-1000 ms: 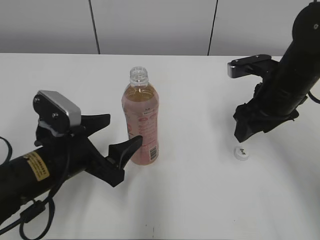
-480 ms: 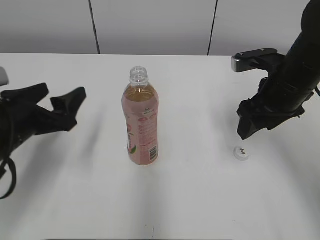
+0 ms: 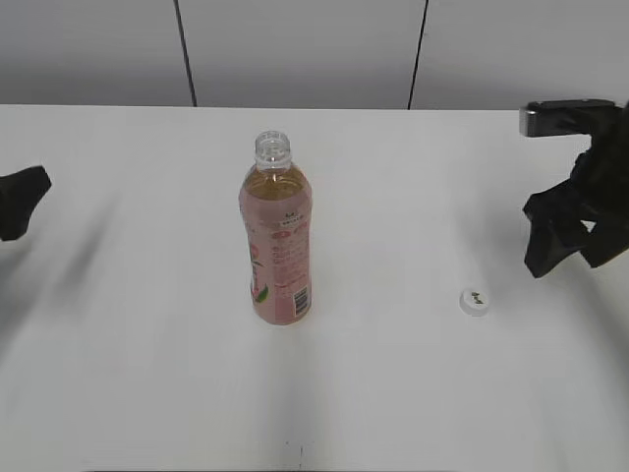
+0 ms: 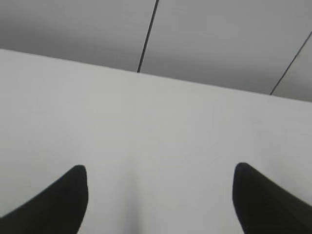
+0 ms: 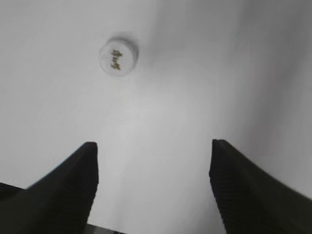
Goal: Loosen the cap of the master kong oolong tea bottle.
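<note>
Exterior view: the bottle [image 3: 277, 234] stood upright near the middle of the white desk [image 3: 147, 374], neck open, no cap on it, amber tea up to the shoulder, pink label with a barcode low on its right side. The cap [image 3: 475, 301] lay flat on the desk well to the right of the bottle, dark mark facing up. The right end effector [image 3: 562, 241] hung at the right edge, up and to the right of the cap, apart from it, holding nothing; its camera bracket [image 3: 555, 116] stuck out at the top. Only a dark tip of the left end effector [image 3: 22, 200] showed at the left edge, blurred, well away from the bottle.

Left wrist view: both fingers of the left end effector [image 4: 158, 202] sat at the bottom corners, spread wide, nothing between them. Just bare desk ahead and a grey panelled wall [image 4: 219, 34] behind. No bottle here.

Right wrist view: the right end effector [image 5: 152, 187] was spread wide, empty, fingers [image 5: 73, 185] over bare desk. The cap [image 5: 118, 57] lay beyond them, toward the upper left, gold-dark mark on top, touching neither finger.
</note>
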You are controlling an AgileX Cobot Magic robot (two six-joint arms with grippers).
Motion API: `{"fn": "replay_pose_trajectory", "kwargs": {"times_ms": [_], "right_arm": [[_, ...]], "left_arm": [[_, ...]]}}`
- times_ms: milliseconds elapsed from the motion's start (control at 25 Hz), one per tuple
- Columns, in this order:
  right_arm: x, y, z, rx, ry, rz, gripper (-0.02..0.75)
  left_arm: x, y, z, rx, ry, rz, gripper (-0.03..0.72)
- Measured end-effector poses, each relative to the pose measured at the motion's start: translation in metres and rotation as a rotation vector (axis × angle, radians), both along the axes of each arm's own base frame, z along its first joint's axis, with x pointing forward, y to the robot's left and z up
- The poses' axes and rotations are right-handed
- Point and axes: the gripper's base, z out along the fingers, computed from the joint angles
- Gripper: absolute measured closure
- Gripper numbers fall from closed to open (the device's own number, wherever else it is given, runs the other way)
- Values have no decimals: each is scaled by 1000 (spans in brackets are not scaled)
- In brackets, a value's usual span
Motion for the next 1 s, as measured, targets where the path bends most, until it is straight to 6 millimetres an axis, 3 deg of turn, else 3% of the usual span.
{"fn": "replay_pose_trajectory", "kwargs": {"times_ms": [120, 320, 520, 720, 880, 1000], "right_arm": [[-7, -4, 15, -9, -4, -44, 203], [-24, -7, 55, 16, -97, -123, 207], [-51, -12, 89, 16, -136, -141, 209], [-88, -19, 115, 7, -196, -162, 209], [-121, -24, 122, 19, -232, -193, 212], [-140, -27, 124, 29, -260, -200, 212]], "left_arm": [[-4, -1, 1, 22, 64, -20, 137], [-15, -1, 24, 55, 90, 13, 147], [-36, -16, 44, 136, 166, -10, 147], [-68, -21, 78, 108, 191, 76, 147], [-100, -20, 117, 77, 178, 147, 147], [-115, -23, 143, 103, 226, 108, 147]]}}
